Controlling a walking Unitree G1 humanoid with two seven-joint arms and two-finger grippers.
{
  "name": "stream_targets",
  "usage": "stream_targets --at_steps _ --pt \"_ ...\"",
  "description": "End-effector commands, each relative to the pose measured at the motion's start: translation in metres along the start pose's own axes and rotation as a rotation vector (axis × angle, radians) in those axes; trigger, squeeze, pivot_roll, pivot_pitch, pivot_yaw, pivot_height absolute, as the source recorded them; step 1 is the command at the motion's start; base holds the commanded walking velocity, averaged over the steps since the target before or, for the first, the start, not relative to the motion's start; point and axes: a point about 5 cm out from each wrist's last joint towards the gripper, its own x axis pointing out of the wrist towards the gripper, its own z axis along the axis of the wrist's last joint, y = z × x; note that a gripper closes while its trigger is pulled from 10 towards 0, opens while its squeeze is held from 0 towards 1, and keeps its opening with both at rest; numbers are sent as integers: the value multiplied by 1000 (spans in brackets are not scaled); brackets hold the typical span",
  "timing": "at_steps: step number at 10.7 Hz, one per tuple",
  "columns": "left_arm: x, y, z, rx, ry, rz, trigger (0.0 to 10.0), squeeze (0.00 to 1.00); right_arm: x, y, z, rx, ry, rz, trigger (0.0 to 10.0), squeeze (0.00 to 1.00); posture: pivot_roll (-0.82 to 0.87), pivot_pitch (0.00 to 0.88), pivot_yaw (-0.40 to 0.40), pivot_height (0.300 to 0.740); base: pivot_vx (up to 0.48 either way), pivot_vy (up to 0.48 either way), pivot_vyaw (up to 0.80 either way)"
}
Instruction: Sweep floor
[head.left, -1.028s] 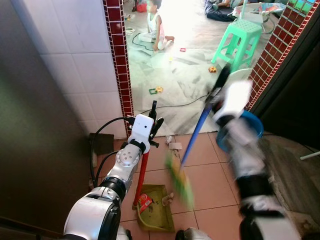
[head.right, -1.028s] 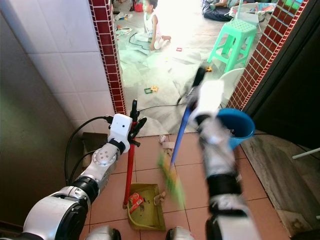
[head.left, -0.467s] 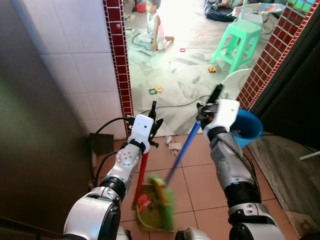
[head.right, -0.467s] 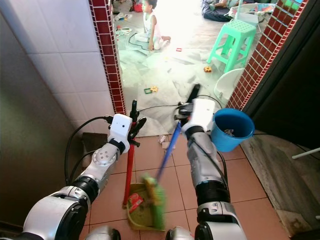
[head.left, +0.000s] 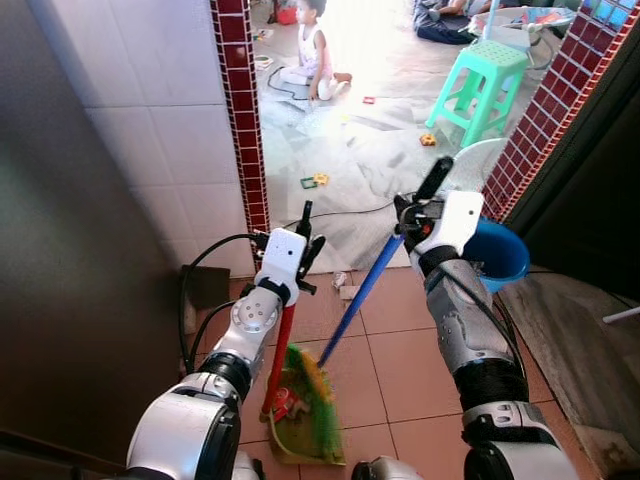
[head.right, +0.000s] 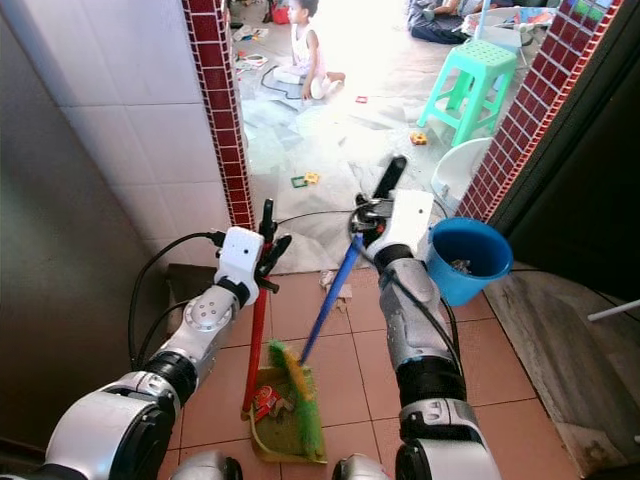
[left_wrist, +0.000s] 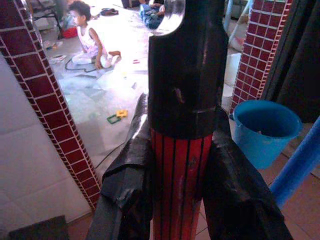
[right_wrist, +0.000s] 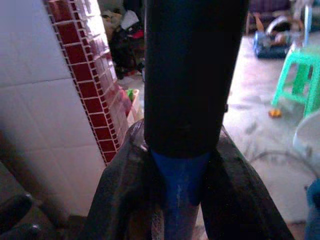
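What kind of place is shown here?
Probably a home's tiled entryway opening onto a living area: terracotta floor tiles, a red-brick doorway pillar, and a green plastic stool on the floor beyond.

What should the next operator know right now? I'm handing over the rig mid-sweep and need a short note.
Left gripper: shut on the red dustpan handle, holding the dustpan on the tiled floor.
Right gripper: shut on the blue broom handle; the green broom head is in the dustpan.
Done: a red scrap lies in the pan.
Left: scraps lie on the tiles near the doorway. A blue bucket stands to the right. A child sits in the room beyond; keep clear.
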Motion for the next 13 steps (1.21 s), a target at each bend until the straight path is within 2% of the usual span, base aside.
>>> stream_targets --at_steps 1,3,5,8,9,11,13 --pt "1 0 -1 2 27 -2 10000 0 1 -4 16 -65 -72 3 10000 0 -65 0 -17 740 0 0 0" --pt "1 4 -1 -11 26 17 10000 0 0 -17 16 -110 -83 -57 10000 0 -67 0 -10 740 0 0 0" --pt "1 15 4 -44 -2 56 10000 0 -2 -23 9 -159 -57 -92 10000 0 -61 0 -4 740 0 0 0" --pt "-2 37 14 -71 -92 114 10000 0 -16 -26 -18 -186 22 -156 10000 0 -56 0 12 740 0 0 0" --pt "-6 40 14 -66 -115 116 10000 0 -21 -26 -28 -178 38 -178 10000 0 -56 0 20 740 0 0 0" --pt "-17 31 -1 -52 -114 70 10000 0 -32 -30 -43 -281 61 -220 10000 0 -56 0 36 740 0 0 0" --pt "-31 30 -15 -78 -105 77 10000 0 -42 -37 -50 -242 67 -245 10000 0 -46 0 38 740 0 0 0"
